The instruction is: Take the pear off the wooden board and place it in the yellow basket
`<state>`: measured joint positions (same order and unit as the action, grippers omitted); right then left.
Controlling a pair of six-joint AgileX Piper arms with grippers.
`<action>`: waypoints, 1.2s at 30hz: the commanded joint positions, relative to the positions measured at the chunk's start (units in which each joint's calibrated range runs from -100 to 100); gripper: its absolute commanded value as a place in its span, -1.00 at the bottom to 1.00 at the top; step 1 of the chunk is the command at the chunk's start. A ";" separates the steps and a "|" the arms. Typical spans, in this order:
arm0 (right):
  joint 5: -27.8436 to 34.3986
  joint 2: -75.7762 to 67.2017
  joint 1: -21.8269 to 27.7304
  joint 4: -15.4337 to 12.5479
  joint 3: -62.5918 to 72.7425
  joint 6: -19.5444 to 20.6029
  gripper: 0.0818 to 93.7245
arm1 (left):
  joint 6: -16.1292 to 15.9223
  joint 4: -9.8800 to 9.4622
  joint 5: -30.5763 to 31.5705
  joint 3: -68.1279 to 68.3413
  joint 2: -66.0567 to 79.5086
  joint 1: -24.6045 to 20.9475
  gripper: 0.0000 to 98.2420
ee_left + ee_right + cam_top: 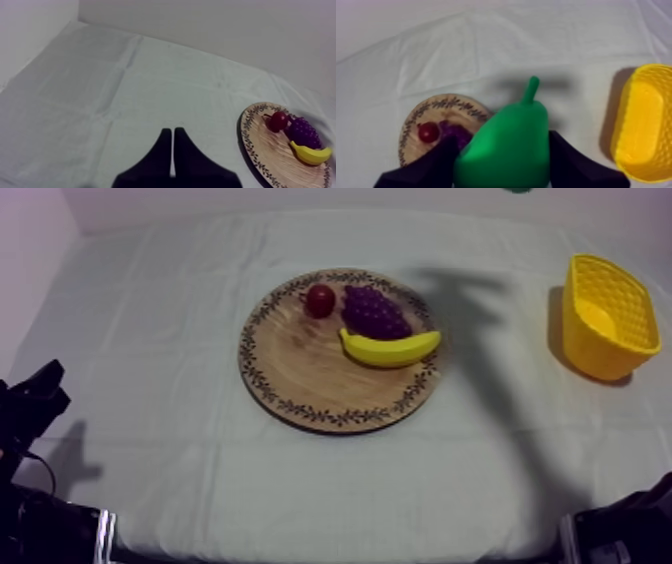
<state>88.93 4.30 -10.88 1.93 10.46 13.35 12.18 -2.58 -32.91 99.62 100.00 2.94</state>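
Glossy green pear [508, 135], short stem. It sits clamped in the right gripper [502, 144], fingers spread wide, yellow basket [636, 125] near. The left gripper [173, 134] is clenched, empty.

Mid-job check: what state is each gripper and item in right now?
left gripper: jaws shut on nothing.
right gripper: jaws shut on pear.
pear: held in the air, stem up.
wooden board: flat, holding banana, grapes, small red fruit.
yellow basket: no fruit seen inside.

The round wooden board [300, 373] has a dark leaf-patterned rim; the toy pear [508, 145] is green, the meshed basket [600, 358] yellow.
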 commanded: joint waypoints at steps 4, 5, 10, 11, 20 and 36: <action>-1.87 -0.68 9.16 0.36 -3.60 -1.78 -0.11 | -0.01 0.01 0.01 0.05 0.00 -0.01 -1.00; -2.25 -0.75 10.32 0.31 -4.41 -2.09 -0.10 | 0.00 0.01 0.01 0.05 0.00 -0.01 -1.00; -4.44 -0.59 15.48 0.24 -8.21 -3.42 -0.10 | -0.01 0.01 0.01 0.05 0.00 -0.01 -1.00; -4.97 -0.46 16.33 0.29 -9.07 -3.66 -0.10 | -0.02 0.01 0.01 0.05 0.00 -0.01 -1.00; -7.97 0.98 20.69 1.00 -15.64 -4.30 -0.03 | -0.01 0.01 0.01 0.05 0.00 -0.01 -1.00; -10.37 1.27 24.70 -0.49 -19.96 -5.41 0.68 | 0.01 0.01 0.01 0.05 0.00 -0.01 -1.00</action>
<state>78.20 5.69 13.72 1.62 -9.55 8.05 12.18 -2.58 -32.91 99.62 100.00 2.94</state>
